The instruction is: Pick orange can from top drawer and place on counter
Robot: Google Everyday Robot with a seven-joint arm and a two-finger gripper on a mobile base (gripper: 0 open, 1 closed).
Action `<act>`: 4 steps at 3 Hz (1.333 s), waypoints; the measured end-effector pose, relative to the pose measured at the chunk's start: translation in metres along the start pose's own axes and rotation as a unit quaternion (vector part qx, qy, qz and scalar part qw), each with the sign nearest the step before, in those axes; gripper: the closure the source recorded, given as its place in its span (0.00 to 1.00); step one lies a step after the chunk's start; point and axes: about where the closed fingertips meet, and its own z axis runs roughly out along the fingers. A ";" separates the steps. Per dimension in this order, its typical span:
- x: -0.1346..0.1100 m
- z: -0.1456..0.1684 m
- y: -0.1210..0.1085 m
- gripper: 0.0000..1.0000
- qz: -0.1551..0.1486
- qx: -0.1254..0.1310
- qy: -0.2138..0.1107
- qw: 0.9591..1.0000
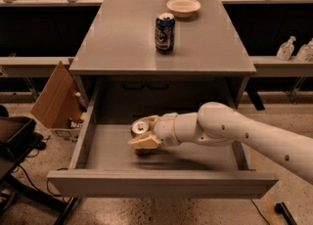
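The orange can (140, 127) stands upright in the top drawer (161, 184), which is pulled out, left of its middle. My gripper (144, 132) reaches in from the right on a white arm. One finger is behind the can and one is in front of it, and the gripper is still closing on the can. The can's base rests on the drawer floor. The grey counter (117, 48) lies above and behind the drawer.
A dark blue can (165, 32) stands nearer the counter's front edge, and a pale bowl (183, 7) at the back. An open cardboard box (56, 94) sits left of the cabinet, with a black chair (14, 138) further left. Clear bottles (286, 49) stand on a shelf at right.
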 end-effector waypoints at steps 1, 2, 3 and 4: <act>-0.014 0.011 0.007 0.72 0.001 -0.011 -0.005 1.000; -0.043 0.009 0.014 0.95 0.017 -0.016 -0.001 1.000; -0.082 0.000 0.012 1.00 0.036 0.001 0.020 0.999; -0.162 -0.022 -0.006 1.00 0.017 0.048 0.043 0.998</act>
